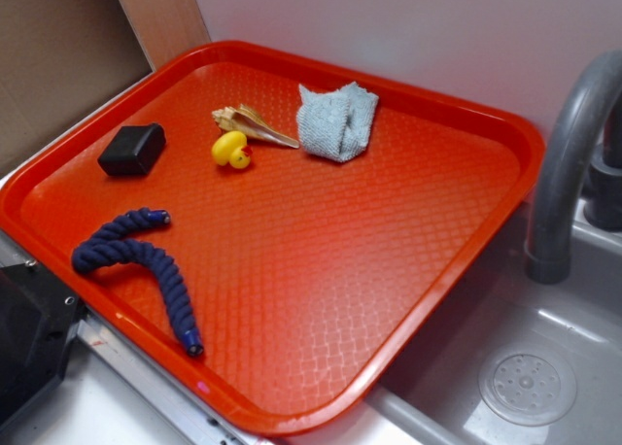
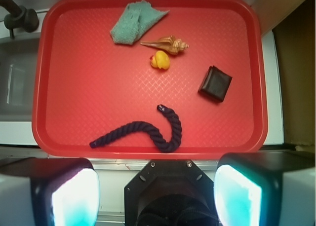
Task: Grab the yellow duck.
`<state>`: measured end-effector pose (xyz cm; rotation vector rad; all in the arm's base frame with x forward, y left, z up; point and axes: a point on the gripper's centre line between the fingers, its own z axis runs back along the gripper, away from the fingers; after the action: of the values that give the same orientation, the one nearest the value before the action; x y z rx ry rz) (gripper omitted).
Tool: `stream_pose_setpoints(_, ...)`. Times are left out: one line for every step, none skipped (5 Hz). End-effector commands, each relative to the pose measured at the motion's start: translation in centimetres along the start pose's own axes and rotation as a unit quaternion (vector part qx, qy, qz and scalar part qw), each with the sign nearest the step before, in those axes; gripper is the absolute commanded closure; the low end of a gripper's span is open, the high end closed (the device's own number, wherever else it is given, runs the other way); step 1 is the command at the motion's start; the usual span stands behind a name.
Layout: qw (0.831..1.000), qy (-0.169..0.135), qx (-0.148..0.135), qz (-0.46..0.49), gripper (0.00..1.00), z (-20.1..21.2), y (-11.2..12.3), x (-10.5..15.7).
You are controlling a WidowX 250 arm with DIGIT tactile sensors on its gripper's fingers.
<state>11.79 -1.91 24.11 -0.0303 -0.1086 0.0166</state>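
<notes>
The glossy, round-headed yellow duck sits near the diamond-textured red tray's back edge, touching the spiky seashell; the gripper stands spread wide, empty.

Yellow duck, red-orange beak; red tray, diamond-textured; navy rope.

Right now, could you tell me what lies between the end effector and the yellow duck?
In the wrist view, the blue rope lies between the end effector and the duck, with bare red tray beyond it.

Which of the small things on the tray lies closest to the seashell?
The yellow duck, just in front of the seashell. The cloth lies off its tip; the black block and rope lie farther off.
</notes>
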Motion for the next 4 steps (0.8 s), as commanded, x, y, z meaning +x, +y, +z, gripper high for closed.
stream_pose_setpoints(0.993, -0.048, -0.002, 0.106, 0.0, -1.0, 1.1, 3.8)
stream_pose_setpoints(0.987, -0.05, -0.021, 0.153, 0.0, -5.2, 2.3, 6.8)
stream_pose_setpoints(0.984, -0.056, 0.022, 0.166, 0.0, -9.7, 2.4, 9.3)
stream_pose_setpoints(0.99, -0.04, 0.012, 0.138, 0.0, -12.9, 1.4, 10.8)
